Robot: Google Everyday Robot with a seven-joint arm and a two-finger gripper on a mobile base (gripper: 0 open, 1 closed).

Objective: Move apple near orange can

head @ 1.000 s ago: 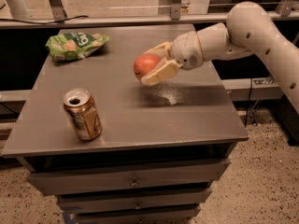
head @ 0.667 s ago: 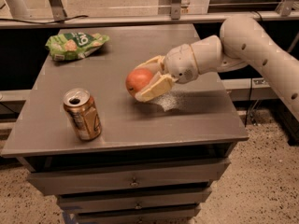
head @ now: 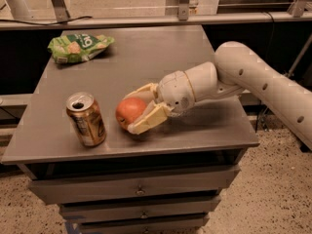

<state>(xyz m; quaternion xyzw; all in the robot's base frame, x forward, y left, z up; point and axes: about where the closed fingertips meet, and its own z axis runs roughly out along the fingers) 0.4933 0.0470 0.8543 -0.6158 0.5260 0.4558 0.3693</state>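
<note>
The red-orange apple (head: 129, 112) sits between the two cream fingers of my gripper (head: 137, 109), low over the grey table near its front edge. One finger (head: 146, 121) lies in front of the apple, the other behind it. The golden-orange can (head: 86, 119) stands upright to the left of the apple, a small gap apart, with its silver top open. My white arm reaches in from the right.
A green snack bag (head: 78, 47) lies at the table's back left. The grey table top (head: 195, 72) sits on a cabinet with drawers (head: 140, 189). A metal rail runs behind the table. Speckled floor lies to the right.
My gripper has carried the apple left and down toward the front of the table, from mid-table height to just beside the can. The can and the bag have not moved.
</note>
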